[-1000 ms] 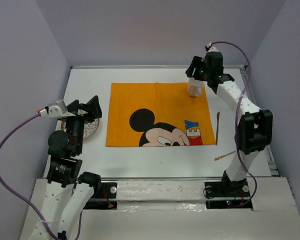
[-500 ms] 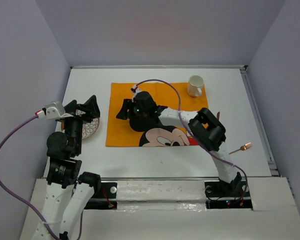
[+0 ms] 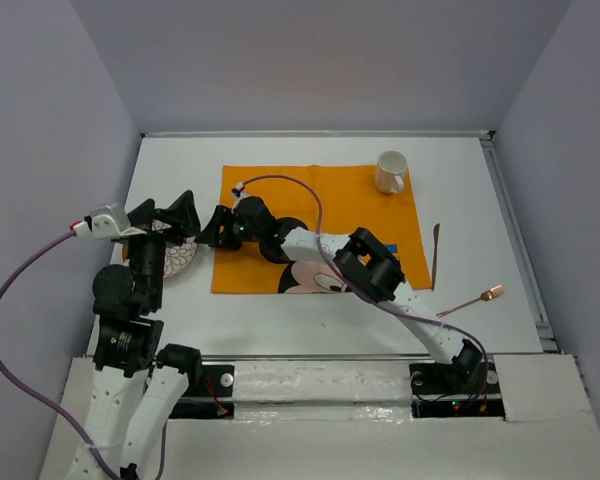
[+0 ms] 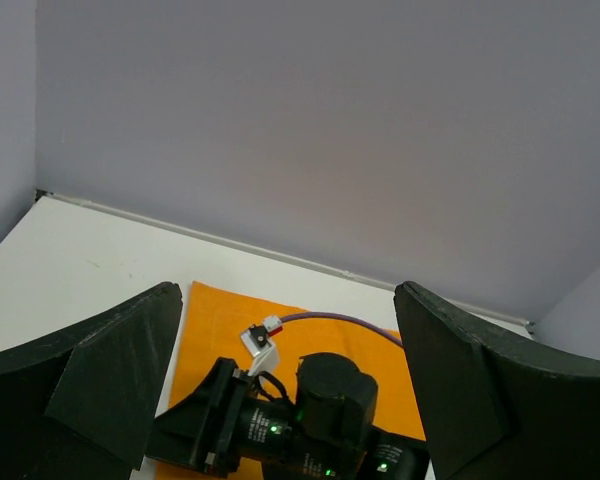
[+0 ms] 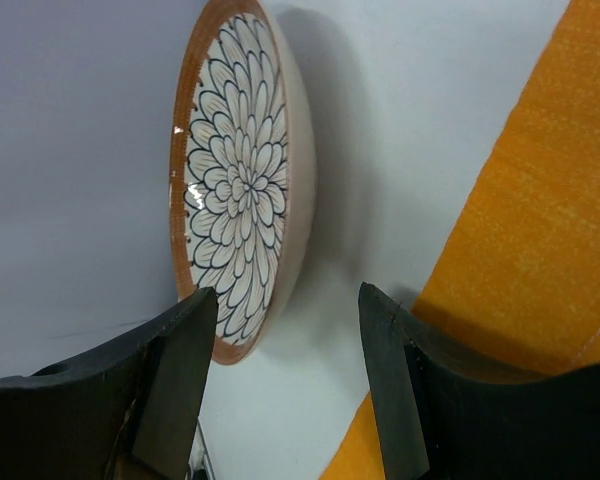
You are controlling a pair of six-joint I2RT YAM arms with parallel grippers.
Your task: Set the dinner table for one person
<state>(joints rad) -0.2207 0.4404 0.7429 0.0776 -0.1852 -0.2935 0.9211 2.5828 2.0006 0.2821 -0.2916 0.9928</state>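
Note:
The white dinner table (image 3: pixel 310 312) carries an orange Mickey Mouse placemat (image 3: pixel 320 200). A flower-patterned plate with a brown rim (image 3: pixel 181 262) lies on the table left of the mat, and shows close up in the right wrist view (image 5: pixel 242 180). My right gripper (image 3: pixel 212 228) reaches across the mat to its left edge, open and empty, jaws facing the plate (image 5: pixel 285 400). My left gripper (image 3: pixel 168 218) hovers above the plate, open and empty (image 4: pixel 285 400); its view shows the right wrist (image 4: pixel 310 415). A white cup (image 3: pixel 391 172) stands on the mat's far right corner.
A thin brown utensil (image 3: pixel 435 255) lies on the table just right of the mat. A copper spoon (image 3: pixel 472 300) lies further right and nearer. Walls close in the table on the left, far and right sides. The two grippers are close together by the plate.
My right gripper left the cup standing on the mat's far right corner and swept left across the mat to the plate. The left arm barely moved.

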